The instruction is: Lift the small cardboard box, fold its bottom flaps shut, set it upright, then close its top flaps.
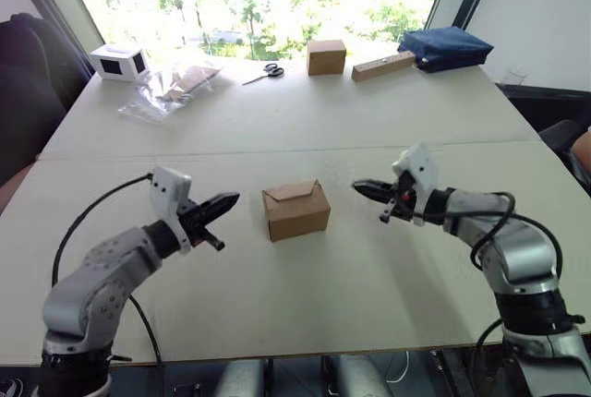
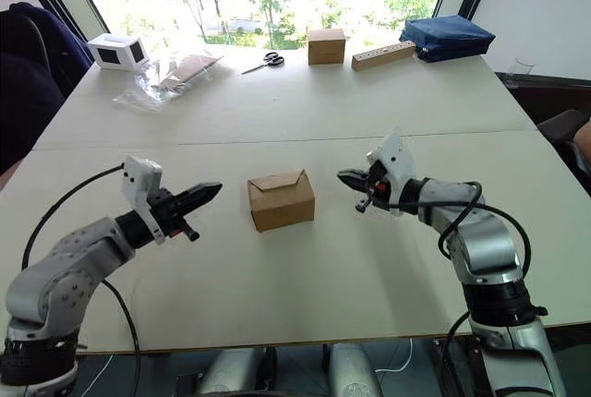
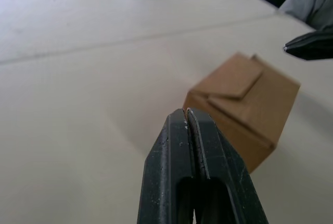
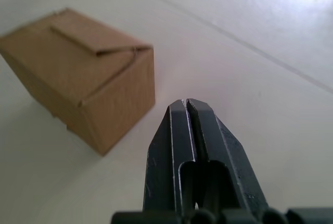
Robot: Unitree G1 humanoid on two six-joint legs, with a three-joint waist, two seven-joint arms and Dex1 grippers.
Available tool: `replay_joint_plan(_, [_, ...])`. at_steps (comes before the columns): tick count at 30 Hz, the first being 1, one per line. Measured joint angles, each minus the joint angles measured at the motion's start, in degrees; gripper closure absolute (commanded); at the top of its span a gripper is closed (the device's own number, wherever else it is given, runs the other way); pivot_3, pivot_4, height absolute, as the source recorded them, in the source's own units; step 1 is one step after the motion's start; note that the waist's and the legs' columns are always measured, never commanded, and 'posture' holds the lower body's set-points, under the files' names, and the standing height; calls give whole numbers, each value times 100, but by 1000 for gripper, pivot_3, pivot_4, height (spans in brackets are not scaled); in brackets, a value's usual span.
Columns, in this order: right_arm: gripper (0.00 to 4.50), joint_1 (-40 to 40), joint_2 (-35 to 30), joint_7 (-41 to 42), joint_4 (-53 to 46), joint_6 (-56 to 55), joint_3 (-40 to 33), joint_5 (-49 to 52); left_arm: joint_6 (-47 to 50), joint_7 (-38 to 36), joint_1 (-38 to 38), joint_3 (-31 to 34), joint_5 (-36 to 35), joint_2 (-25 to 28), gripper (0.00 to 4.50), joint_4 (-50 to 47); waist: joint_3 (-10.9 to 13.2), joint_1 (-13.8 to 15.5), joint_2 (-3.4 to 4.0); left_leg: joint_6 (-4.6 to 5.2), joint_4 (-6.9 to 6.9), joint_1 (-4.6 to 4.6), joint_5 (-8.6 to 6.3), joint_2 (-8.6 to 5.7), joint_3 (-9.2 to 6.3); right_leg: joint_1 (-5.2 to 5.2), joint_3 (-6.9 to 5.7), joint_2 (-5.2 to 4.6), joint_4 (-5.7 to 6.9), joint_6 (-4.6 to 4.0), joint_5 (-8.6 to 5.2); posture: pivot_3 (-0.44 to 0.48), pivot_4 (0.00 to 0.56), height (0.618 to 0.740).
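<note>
In the left eye view the left claw (image 1: pixel 224 201) sits at left of centre, its 2 fingers pressed together and holding nothing, tip aimed at the small cardboard box (image 1: pixel 295 210) but apart from it. The box stands upright at the middle of the bench (image 1: pixel 305 295), with the top flaps (image 1: pixel 294 193) folded down. At right of centre the right claw (image 1: pixel 366 189) also points at the box, apart from it, closed and empty.

The wrist views show what the eye views leave small: each claw's fingers meet along 1 thin seam. The left wrist view also catches the tip of the right claw at its right edge, past the box. The overlapped lid panels show plainly in the right wrist view.

Along the upper edge of the eye views lie a white device (image 1: pixel 118 62), a clear plastic bag (image 1: pixel 171 88), scissors (image 1: pixel 267 71), a squarer tan box (image 1: pixel 326 56), a wooden block (image 1: pixel 382 66) and a blue cloth bundle (image 1: pixel 444 48). The bag's contents are hard to make out.
</note>
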Motion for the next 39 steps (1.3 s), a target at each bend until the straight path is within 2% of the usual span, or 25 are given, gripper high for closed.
replay_joint_plan(6, [4500,-40,136,-169,170,-283,442,-296,-439,-66,121,-609,523,23,4473,219,0,4,0,-2,1,0,1,0,0,1,0,0,-1,-1,0,0,150,740])
replay_joint_plan(13, [4500,-78,145,-213,270,-356,497,-383,-763,-146,120,-857,870,27,4473,463,0,1,0,-1,1,-1,1,0,0,0,0,0,-2,-1,0,0,150,740])
replay_joint_plan(19, [4500,205,48,-172,144,-307,489,-350,-864,-195,189,-824,866,54,4473,457,0,5,0,0,1,-1,0,0,-1,0,0,-2,-2,-1,0,0,150,740])
replay_joint_plan(24, [4500,869,-599,151,-789,242,-55,181,-611,-371,594,-217,361,378,4473,-46,1,8,1,3,0,-4,-2,3,-2,0,1,-3,-6,-1,0,0,150,740])
replay_joint_plan(29, [4500,1818,-1241,611,-1978,1052,-952,1207,-153,-859,1440,504,-329,1145,4473,-911,1,5,2,6,-2,1,-3,7,-2,10,1,-3,-15,-3,-2,0,150,740])
replay_joint_plan(34, [4500,2442,-1685,875,-2084,1126,-1318,1425,35,-1322,2201,999,-644,1651,4473,-1115,0,22,3,10,-2,10,-6,7,-1,23,0,-3,-25,-5,-3,0,150,740])
replay_joint_plan(39, [4500,2422,-1732,900,-1950,967,-1390,1434,28,-1399,2263,1080,-669,1644,4473,-1072,0,93,2,11,-1,10,-6,7,0,25,-1,-2,-28,-4,-3,0,150,740])
